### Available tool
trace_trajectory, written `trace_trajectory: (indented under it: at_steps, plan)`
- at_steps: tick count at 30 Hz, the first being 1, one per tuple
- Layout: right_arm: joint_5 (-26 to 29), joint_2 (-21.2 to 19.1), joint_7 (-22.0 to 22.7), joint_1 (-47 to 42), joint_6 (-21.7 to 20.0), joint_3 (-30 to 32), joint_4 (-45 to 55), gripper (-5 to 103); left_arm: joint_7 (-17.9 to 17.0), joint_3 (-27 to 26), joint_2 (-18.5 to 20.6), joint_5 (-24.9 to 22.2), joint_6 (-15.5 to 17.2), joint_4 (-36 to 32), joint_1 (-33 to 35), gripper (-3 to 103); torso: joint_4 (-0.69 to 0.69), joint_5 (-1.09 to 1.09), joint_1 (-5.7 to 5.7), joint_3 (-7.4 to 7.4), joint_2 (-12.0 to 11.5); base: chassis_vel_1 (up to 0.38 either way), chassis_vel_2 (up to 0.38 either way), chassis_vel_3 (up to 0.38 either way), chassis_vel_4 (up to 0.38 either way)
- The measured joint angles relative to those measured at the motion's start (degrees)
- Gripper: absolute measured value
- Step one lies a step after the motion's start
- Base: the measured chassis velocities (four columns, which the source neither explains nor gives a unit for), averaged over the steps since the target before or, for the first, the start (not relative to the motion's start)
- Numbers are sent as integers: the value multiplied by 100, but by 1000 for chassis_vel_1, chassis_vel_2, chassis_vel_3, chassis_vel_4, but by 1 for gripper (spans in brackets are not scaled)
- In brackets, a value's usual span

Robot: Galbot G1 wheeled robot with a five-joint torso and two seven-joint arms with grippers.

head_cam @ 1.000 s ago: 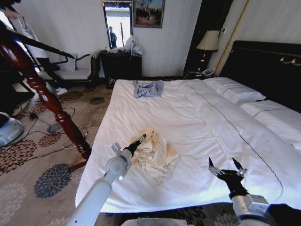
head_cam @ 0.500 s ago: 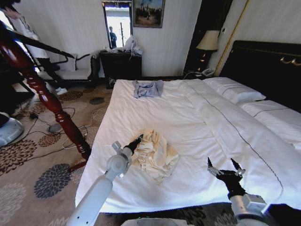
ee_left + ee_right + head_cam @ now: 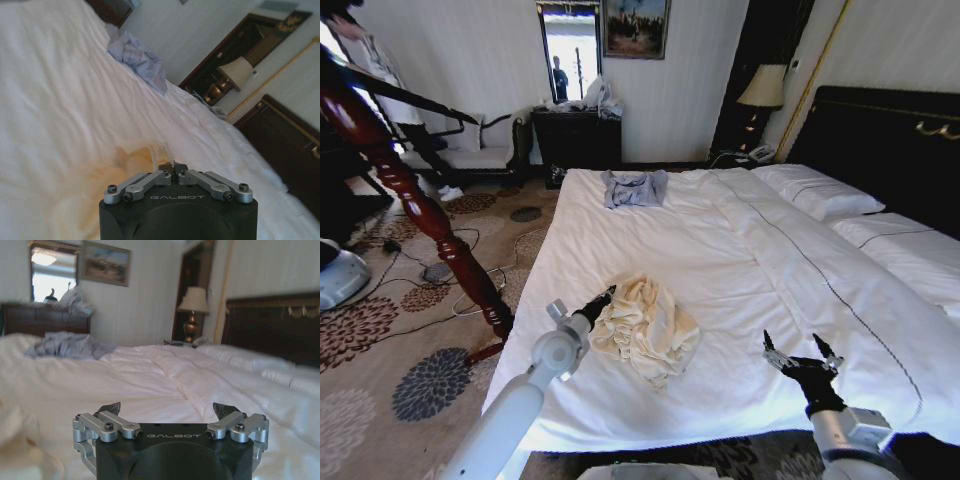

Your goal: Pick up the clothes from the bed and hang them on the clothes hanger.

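Carpet (image 3: 380, 330) with dark flower patterns lies left of the bed (image 3: 650, 250), and a reddish turned-wood post (image 3: 415, 205) leans across it toward the bed's left edge; cables trail on the floor near its foot. Left gripper (image 3: 608, 295) sits at the left rim of the top (image 3: 645, 328), its fingers pressed together with the tips against the cream fabric; the left wrist view shows the same, the fingers (image 3: 172, 169) meeting at a point over the pale-yellow folds (image 3: 100, 175), though whether any cloth is caught between them I cannot tell. The top lies crumpled in a heap on the white sheet, near the bed's foot edge and toward its left side; a small grey-blue garment (image 3: 635, 187) lies well apart at the far edge of the bed. Right gripper (image 3: 802, 353) hangs over the duvet near the foot edge, right of the heap and clear of it, fingers spread wide with nothing between them; its wrist view shows both fingertips (image 3: 109, 407) apart above the sheet. Pillows (image 3: 820, 195) rest against the dark headboard (image 3: 890, 140) at the bed's right.
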Motion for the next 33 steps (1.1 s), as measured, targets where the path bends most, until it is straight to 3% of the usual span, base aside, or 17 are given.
trace_trajectory:
  at_steps: [1,2,5,7,9,10,13,15,17,18,21,23,26,29,33]
  plan:
    - [667,-69,167,84,-254,54,85,100,34,-158,211,41,40,-147,145,1,0,0,0,0,0,0,0,0,0]
    - [667,-69,167,84,-254,54,85,100,34,-158,211,41,40,-147,145,1,0,0,0,0,0,0,0,0,0]
    - [2211,-375,519,383,-799,443,188,100,137,-992,905,13,109,-642,754,1,2,2,0,0,0,0,0,0,0]
    - [2426,-453,554,433,-868,517,189,100,158,-1201,1048,-23,124,-755,908,1,2,0,0,0,0,0,0,0,0]
    - [3226,-863,692,654,-1112,811,120,100,186,-1902,1483,-191,173,-1201,1538,1,2,2,0,0,0,0,0,0,0]
    - [3226,-863,692,654,-1112,811,120,100,186,-1902,1483,-191,173,-1201,1538,1,2,2,0,0,0,0,0,0,0]
    - [4299,-1592,887,1037,-1507,975,-47,100,169,-2616,1590,-279,234,-1581,2232,1,1,1,0,0,1,0,0,0,0]
    - [4502,-1723,914,1112,-1577,974,-76,100,164,-2767,1580,-279,241,-1642,2370,1,1,0,0,0,1,0,0,0,0]
    - [5036,-2100,979,1361,-1801,878,-199,100,158,-3323,1501,-276,268,-1829,2834,1,3,1,0,0,1,0,0,0,0]
    - [5137,-2296,985,1488,-1913,734,-320,100,158,-3589,1446,-271,277,-1913,3068,1,6,2,0,0,0,0,0,0,0]
    - [5023,-2426,922,1493,-1979,673,-427,100,168,-3699,1440,-269,279,-1897,3129,1,10,3,0,0,0,0,0,0,0]
    - [4831,-2533,868,1464,-2162,565,-510,100,203,-3739,1397,-256,297,-1781,3127,1,-11,-1,0,0,1,0,0,0,0]
    - [4760,-2619,890,1644,-2257,289,-593,100,204,-3771,1260,-236,300,-1782,3270,1,-4,2,0,0,0,-39,-33,-47,-51]
    - [4693,-2812,931,2086,-2440,-405,-897,100,204,-3651,918,24,297,-1884,3673,1,6,2,0,0,0,0,0,0,0]
    - [4752,-2976,931,2532,-2531,-917,-1236,100,199,-3580,768,178,273,-1923,3937,1,2,1,0,0,1,0,0,0,0]
